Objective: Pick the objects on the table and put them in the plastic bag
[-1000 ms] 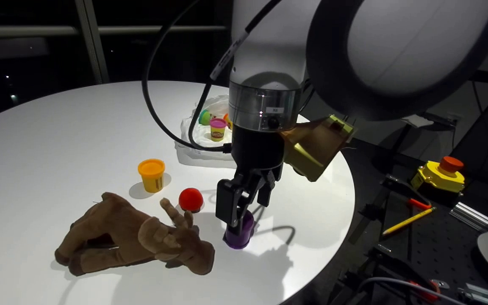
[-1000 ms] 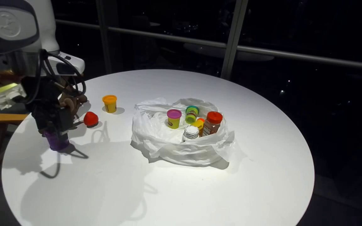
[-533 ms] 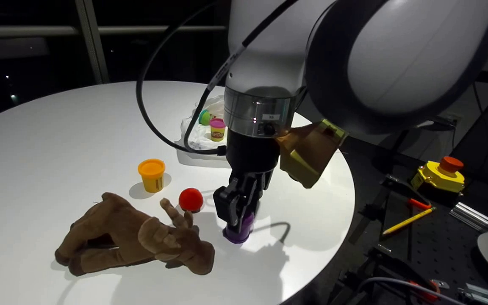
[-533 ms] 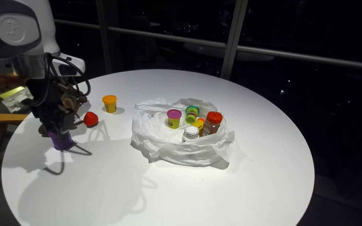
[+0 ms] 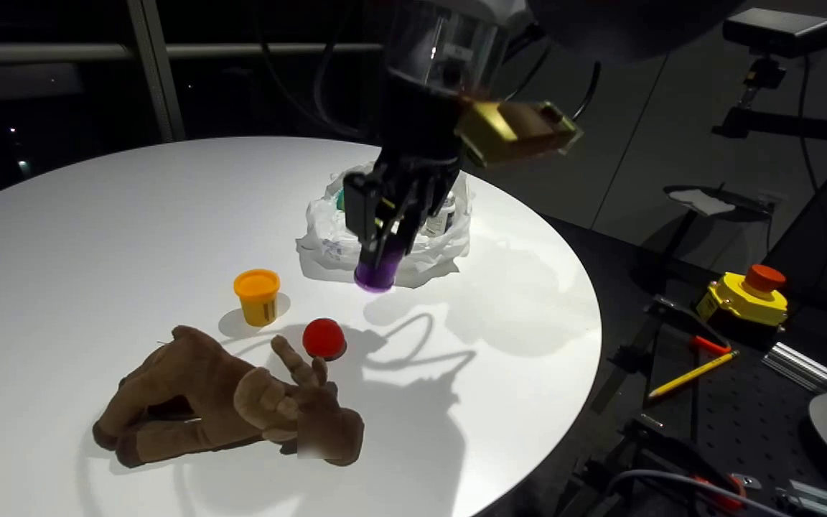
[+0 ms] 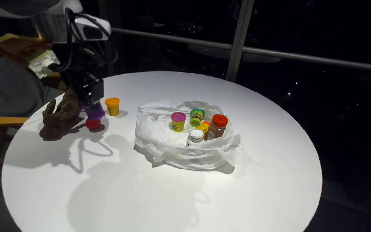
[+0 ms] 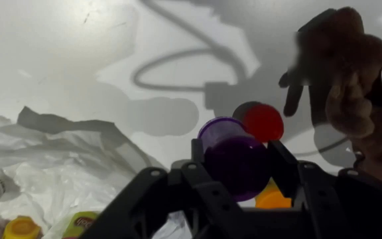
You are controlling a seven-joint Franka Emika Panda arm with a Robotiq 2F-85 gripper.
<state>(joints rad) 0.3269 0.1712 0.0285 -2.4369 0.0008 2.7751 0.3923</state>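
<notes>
My gripper (image 5: 387, 240) is shut on a purple cup (image 5: 377, 275) and holds it above the table, slightly tilted. The cup fills the space between the fingers in the wrist view (image 7: 234, 166). A red ball (image 5: 324, 338), an orange-lidded tub (image 5: 258, 296) and a brown plush toy (image 5: 198, 395) lie on the table. In an exterior view the cup (image 6: 94, 111) partly covers the ball (image 6: 93, 123). The open white plastic bag (image 6: 185, 156) holds a pink-lidded tub (image 6: 178, 122), a green tub (image 6: 197, 117), a red-lidded jar (image 6: 217, 126), a white-capped bottle (image 6: 195, 137) and a yellow container.
The round white table (image 6: 237, 193) has its edge near the robot side. A yellow box with a red button (image 5: 747, 298) and a pencil (image 5: 693, 375) lie on a dark surface beyond it. A wooden chair (image 6: 3, 120) stands beside the table.
The gripper has lifted the purple cup off the table and carried it up and toward the bag's side. The ball, orange-lidded tub, toy and bag have not moved.
</notes>
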